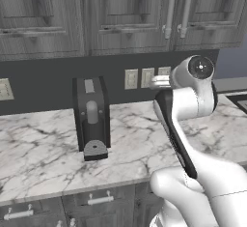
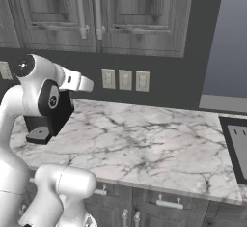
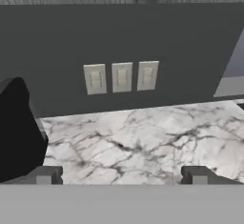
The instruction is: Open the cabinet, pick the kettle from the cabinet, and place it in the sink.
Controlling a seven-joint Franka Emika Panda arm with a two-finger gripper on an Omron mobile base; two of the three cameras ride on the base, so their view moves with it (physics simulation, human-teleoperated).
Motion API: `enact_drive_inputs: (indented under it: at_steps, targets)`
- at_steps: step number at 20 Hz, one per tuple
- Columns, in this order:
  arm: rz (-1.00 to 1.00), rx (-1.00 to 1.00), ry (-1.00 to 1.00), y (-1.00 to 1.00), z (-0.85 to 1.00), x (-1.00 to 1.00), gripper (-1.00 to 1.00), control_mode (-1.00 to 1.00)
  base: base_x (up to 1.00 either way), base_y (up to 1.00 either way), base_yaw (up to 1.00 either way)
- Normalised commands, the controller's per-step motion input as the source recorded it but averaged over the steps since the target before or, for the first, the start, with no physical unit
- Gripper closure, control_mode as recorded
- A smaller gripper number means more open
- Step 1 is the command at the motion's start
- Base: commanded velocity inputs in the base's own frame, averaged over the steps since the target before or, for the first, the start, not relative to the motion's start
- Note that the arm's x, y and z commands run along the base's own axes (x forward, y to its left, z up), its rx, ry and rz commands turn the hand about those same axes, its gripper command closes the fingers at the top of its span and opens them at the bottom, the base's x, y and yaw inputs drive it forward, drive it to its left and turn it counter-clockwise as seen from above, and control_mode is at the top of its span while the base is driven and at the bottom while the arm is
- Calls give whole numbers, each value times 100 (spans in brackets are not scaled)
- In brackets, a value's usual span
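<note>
Grey wood-grain doors on the cabinet (image 1: 176, 13) are both closed, so the kettle, if it is in there, is hidden behind them and the opening step has not begun. Their two long silver bar handles (image 1: 178, 9) stand upright side by side at the seam, long axis vertical. Down in the hand view the gripper (image 3: 121, 175) is spread wide, its two dark fingertips (image 3: 45, 175) far apart at the bottom with nothing between them, looking level across the white marble counter (image 3: 143, 142) at three pale wall switches (image 3: 121, 76) on the dark backsplash. That is the relation that counts: the handles lie above the hand, with only the cabinet's bottom edge showing at the top of its view, so I judge the arm must rise well up and reach toward the wall before the jaws can straddle a bar. A black coffee machine (image 1: 91, 117) sits on the counter to the left, near the gripper, and a swing that way could clip it. Far right, a dark corner of the sink (image 2: 236, 146) cuts into the marble, well apart from the cabinet.
</note>
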Motion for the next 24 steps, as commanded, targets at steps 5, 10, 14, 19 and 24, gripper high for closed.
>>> enact_drive_inputs:
  at_steps: [5,10,14,19,24]
  targets:
    - [-5,0,-18,1,34,0,-100,-100,0,0,0]
    - [0,0,-4,0,41,0,-100,-100,0,0,0]
    - [0,0,0,0,44,0,-100,-100,0,0,0]
    - [1,0,0,0,41,0,-100,-100,0,0,0]
    - [5,0,0,0,39,2,-100,-100,0,0,0]
